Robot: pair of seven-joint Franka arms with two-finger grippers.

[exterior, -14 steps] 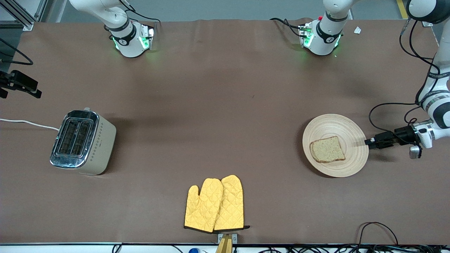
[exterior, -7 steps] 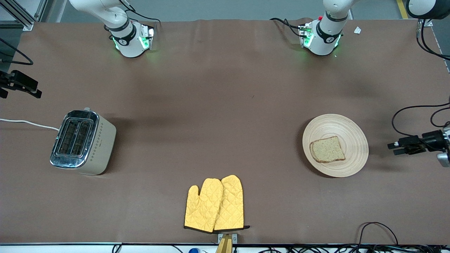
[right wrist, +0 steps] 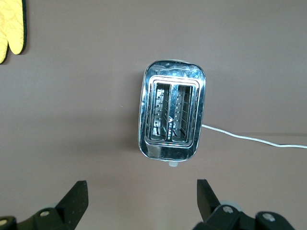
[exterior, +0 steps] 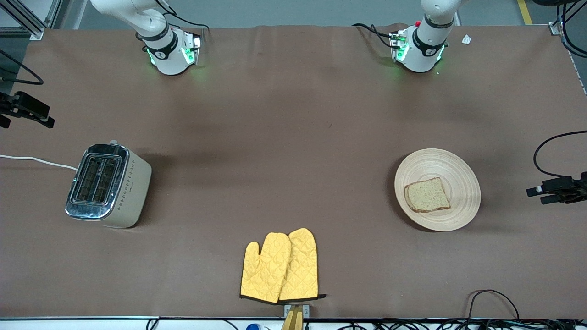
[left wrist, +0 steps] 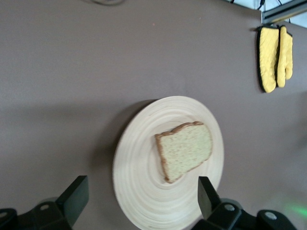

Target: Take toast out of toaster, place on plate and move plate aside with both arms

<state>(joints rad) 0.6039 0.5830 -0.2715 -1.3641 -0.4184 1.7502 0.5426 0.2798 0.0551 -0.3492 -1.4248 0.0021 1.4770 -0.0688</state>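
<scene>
The toast point(exterior: 427, 195) point(left wrist: 184, 149) lies flat on the round wooden plate point(exterior: 454, 167) point(left wrist: 139, 191), off its middle. My left gripper point(exterior: 536, 195) point(left wrist: 142, 186) is open and holds nothing. It stands apart from the plate's rim, toward the left arm's end of the table, and points at the plate. My right gripper point(exterior: 47, 117) point(right wrist: 139, 189) waits high up beside the toaster point(exterior: 107, 185) point(right wrist: 171, 115). It is open and holds nothing.
The toaster's two slots look empty, and its white cord point(exterior: 36, 160) runs off the table's end. A pair of yellow oven mitts point(exterior: 279, 266) point(left wrist: 273, 57) lies near the table's front edge. Loose black cables point(exterior: 490, 298) lie at that edge, nearer the left arm's end.
My left gripper was at the plate's rim. It has since risen and drawn back a little from it, toward the left arm's end of the table. Plate, toast and right arm have not moved.
</scene>
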